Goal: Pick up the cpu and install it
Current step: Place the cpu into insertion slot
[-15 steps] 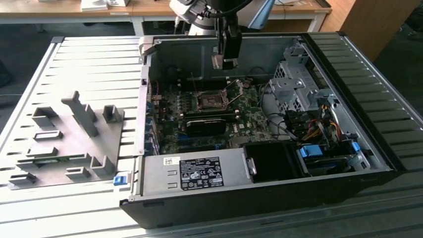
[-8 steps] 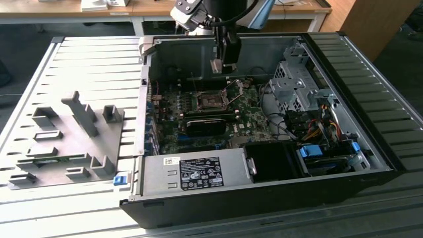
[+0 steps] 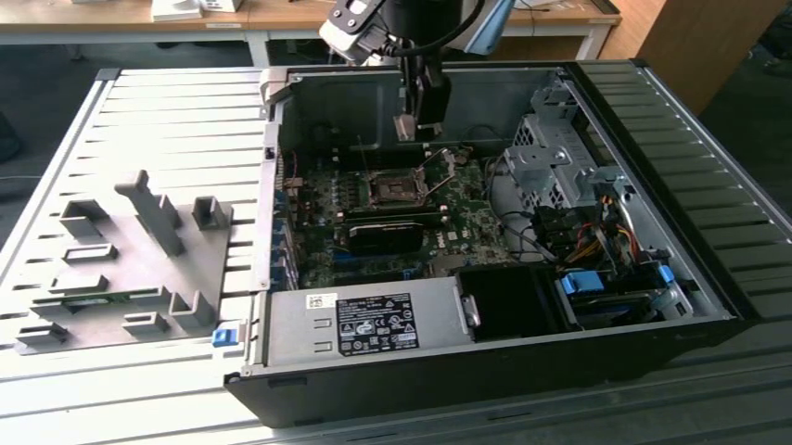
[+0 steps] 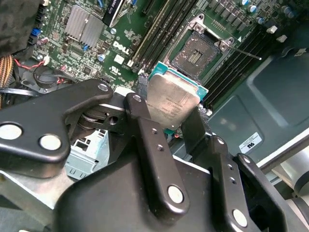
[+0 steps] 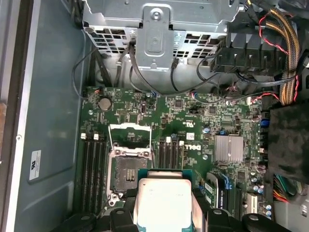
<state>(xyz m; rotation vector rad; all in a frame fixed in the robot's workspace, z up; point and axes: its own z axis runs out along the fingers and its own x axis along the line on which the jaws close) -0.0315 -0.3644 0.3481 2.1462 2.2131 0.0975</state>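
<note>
Black two-finger gripper [image 4: 164,110] is closed partway, clamped on opp. edges of the small flat square cpu [image 4: 175,102] with silvery-grey metal top & green rim. One black finger [image 4: 145,126] sits on each side, chip fully between them, metal top facing both wrist cams. First wrist view shows the same: gripper [image 5: 166,215], cpu [image 5: 164,202] sat between the fingertips.

In exterior view the gripper [image 3: 421,125] hangs inside the open black PC case [image 3: 495,371], cpu [image 3: 405,127] at its tip, up in the air, clear of the board.

Below it is the dark square metal-framed socket [image 3: 396,190] on the green motherboard [image 3: 470,199]. The socket's frame is flipped open, contacts bare [image 4: 200,48], thin lever swung out. Cpu is near the socket but apart from it, not seated; in first wrist view the socket [image 5: 128,169] is just beside the chip's edge.

Around the socket: long black RAM slots [image 5: 94,164] on both sides & a silver finned heatsink [image 5: 228,147].

Farther out:
- Grey perforated metal drive cage [image 3: 551,153], exterior view's right.
- Braided tan cable bundle [image 5: 285,48].
- Grey power-supply box [image 3: 359,324], near side of case.
- Black square shroud [image 3: 514,301] beside it.

Outside the case, exterior view's left: grey moulded fixture tray [image 3: 124,250] on pale slatted table [image 3: 173,111], small blue clip [image 3: 225,336] at near edge.
</note>
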